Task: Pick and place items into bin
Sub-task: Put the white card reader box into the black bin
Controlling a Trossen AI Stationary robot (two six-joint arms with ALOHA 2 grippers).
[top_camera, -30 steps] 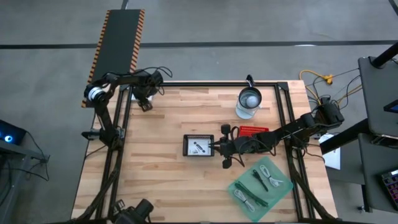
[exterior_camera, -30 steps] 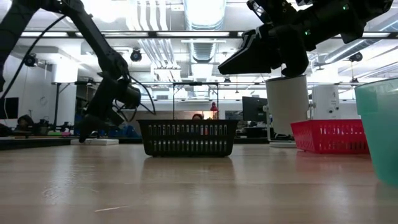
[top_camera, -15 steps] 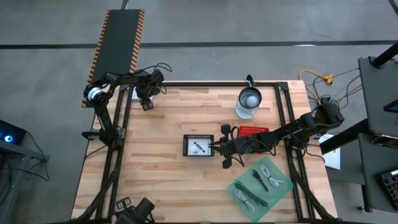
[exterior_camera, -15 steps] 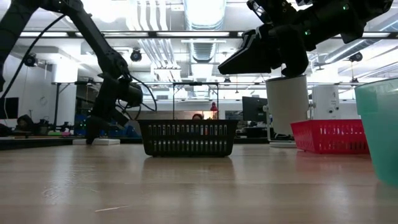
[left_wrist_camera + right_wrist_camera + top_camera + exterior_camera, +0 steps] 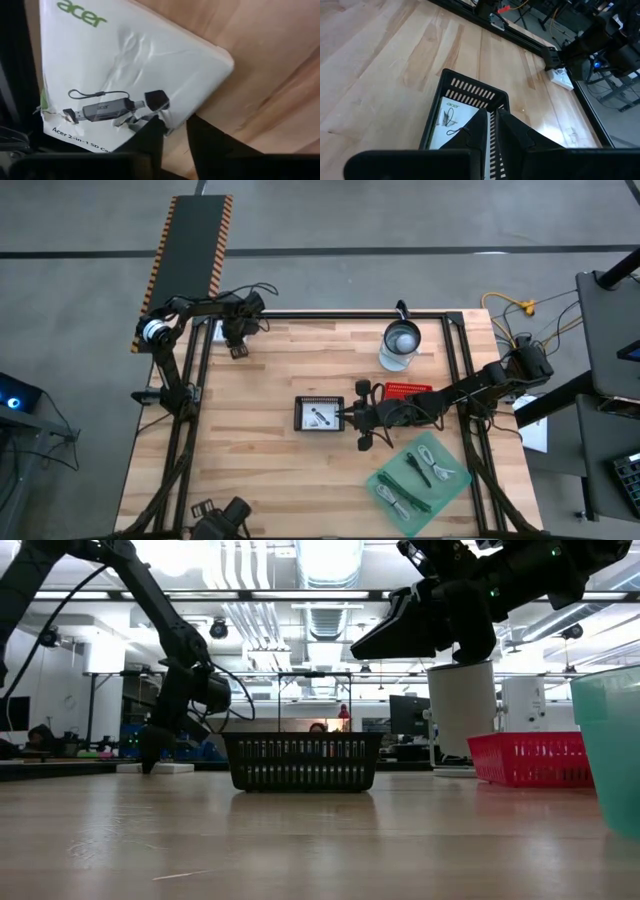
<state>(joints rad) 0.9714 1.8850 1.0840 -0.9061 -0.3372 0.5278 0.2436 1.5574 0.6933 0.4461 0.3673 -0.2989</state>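
White card (image 5: 125, 90) lies under the left pincer (image 5: 175, 130), fingers narrowly apart at its edge.

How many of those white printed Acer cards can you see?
2. One card lies inside the black basket mid-table. The other card lies on the wood at the table's far left corner, at the left tool. More could be hidden.

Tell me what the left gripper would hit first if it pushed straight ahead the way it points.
Likely the white printed card packet: the left gripper has its fingertips at the packet's crumpled edge, with the wooden table right beneath.
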